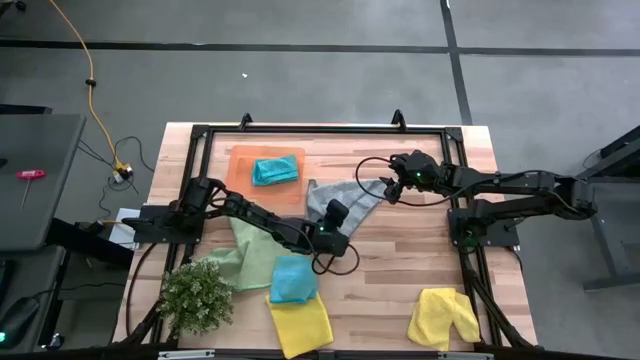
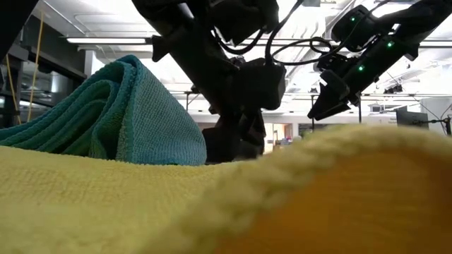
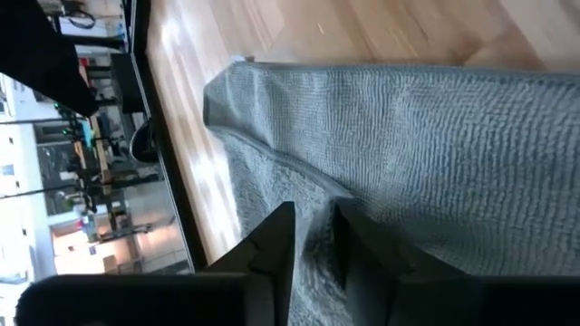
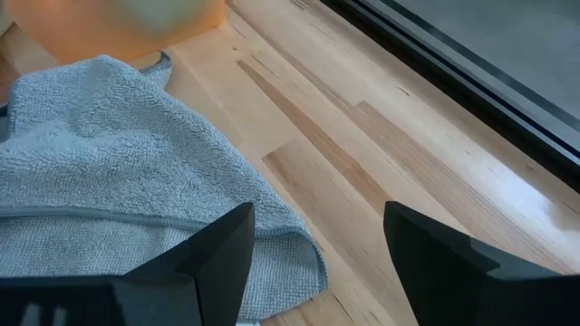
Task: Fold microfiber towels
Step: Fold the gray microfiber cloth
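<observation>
A: Where is the grey towel point(image 1: 345, 200) seen?
B: Beside the orange tray point(image 1: 245, 165). The left gripper point(image 3: 313, 258) is pinched on its edge, shown only by the wrist view.
A: And the right gripper point(image 4: 317, 249)?
B: Spread, held over its far corner.

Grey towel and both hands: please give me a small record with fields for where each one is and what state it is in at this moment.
grey towel: spread on the wooden table, beside the orange tray
left hand: at the grey towel's near edge, fingers narrow, with a fold of cloth between them
right hand: over the grey towel's far corner, fingers wide apart, nothing between them
on tray: one folded teal towel
other towels: light green, teal, two yellow, all unfolded but the teal one
</observation>
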